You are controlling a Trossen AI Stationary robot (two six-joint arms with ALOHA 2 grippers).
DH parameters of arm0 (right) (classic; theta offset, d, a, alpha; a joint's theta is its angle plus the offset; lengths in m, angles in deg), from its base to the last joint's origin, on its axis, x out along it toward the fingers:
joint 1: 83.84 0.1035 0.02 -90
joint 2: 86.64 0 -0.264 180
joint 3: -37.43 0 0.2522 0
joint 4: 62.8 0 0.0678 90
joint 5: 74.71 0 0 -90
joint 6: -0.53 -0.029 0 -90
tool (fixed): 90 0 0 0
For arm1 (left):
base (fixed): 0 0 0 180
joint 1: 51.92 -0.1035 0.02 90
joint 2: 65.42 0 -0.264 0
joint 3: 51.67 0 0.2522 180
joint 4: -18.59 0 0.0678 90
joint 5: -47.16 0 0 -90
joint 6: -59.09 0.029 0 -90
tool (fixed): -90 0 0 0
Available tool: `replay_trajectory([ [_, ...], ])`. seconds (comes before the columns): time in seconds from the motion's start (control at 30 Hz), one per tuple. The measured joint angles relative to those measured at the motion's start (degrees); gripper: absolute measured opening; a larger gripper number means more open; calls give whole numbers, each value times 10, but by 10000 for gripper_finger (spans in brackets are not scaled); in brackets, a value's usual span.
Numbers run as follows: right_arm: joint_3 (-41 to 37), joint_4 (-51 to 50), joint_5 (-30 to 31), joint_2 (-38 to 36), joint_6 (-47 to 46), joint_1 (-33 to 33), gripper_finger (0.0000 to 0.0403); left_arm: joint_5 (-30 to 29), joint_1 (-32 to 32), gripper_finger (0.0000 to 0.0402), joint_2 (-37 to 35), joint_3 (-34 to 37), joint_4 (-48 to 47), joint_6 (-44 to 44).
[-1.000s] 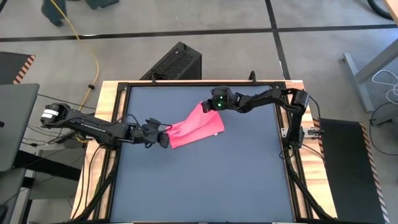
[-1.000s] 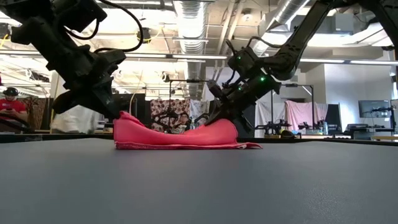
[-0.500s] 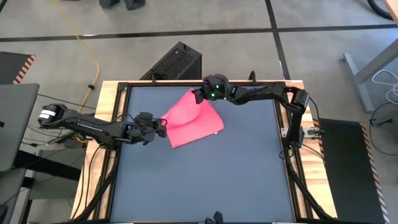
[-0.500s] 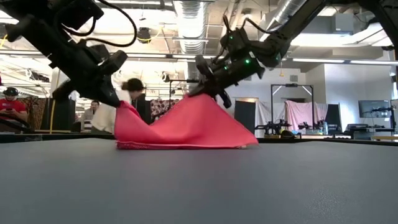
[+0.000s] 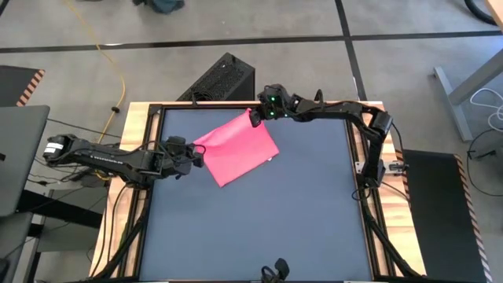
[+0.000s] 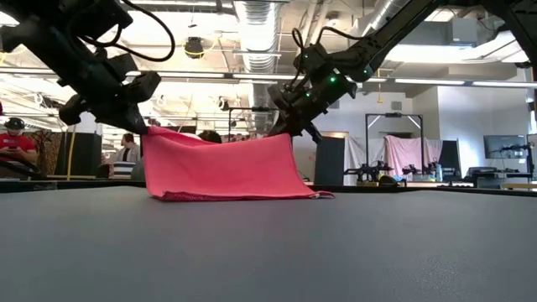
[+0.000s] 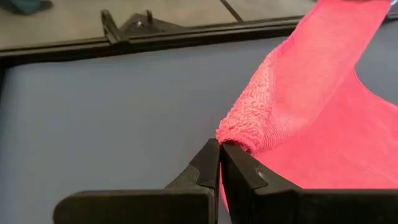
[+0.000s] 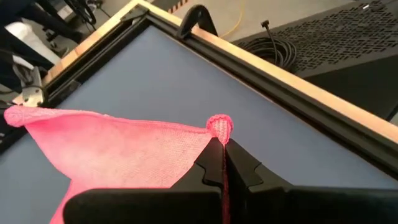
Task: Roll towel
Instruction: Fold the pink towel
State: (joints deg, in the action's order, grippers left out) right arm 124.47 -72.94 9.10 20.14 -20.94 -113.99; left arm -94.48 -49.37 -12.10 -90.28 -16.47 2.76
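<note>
The bright pink towel (image 5: pixel 238 148) hangs like a sheet between my two grippers at the far middle of the dark tabletop. Its lower edge (image 6: pixel 235 196) rests on the table. My left gripper (image 5: pixel 198 152) is shut on the towel's left upper corner. My right gripper (image 5: pixel 253 118) is shut on the other upper corner, near the table's far edge. In the low view the top edge (image 6: pixel 218 139) runs nearly straight from one gripper to the other. My left gripper pinches a bunched corner of the towel (image 7: pixel 239 134) between its two fingertips, coming from the table's left side and slanting down. The corner is lifted clear and the cloth falls away to the table. My right gripper pinches the other upper corner (image 8: pixel 219 126) between its fingertips, a small nub of cloth poking past them. It comes from the table's right side, slanting down. The towel hangs below it, its top edge drawn toward my left gripper.
A wooden and black frame (image 5: pixel 314 104) rims the table. A black box (image 5: pixel 224 79) stands on the floor beyond the far edge. The near half of the tabletop (image 5: pixel 259 228) is bare. People show in the room behind (image 6: pixel 17 138).
Both grippers have risen with their corners. The right one has gone toward the far edge and leftward, the left one toward the left and far edges. The towel, a low folded heap before, now stands spread out with its top edge drawn straight; its lower edge stayed on the table.
</note>
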Motion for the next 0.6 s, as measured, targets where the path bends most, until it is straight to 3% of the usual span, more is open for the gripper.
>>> replay_trajectory([
  [0.37, 0, 76, -3, 0, 55, 2, 18, 3, 0, 0, 0, 0, 2, -5],
  [0.6, 0, 104, -23, 0, 89, 9, 18, 4, 0, 0, 0, 0, 2, -57],
])
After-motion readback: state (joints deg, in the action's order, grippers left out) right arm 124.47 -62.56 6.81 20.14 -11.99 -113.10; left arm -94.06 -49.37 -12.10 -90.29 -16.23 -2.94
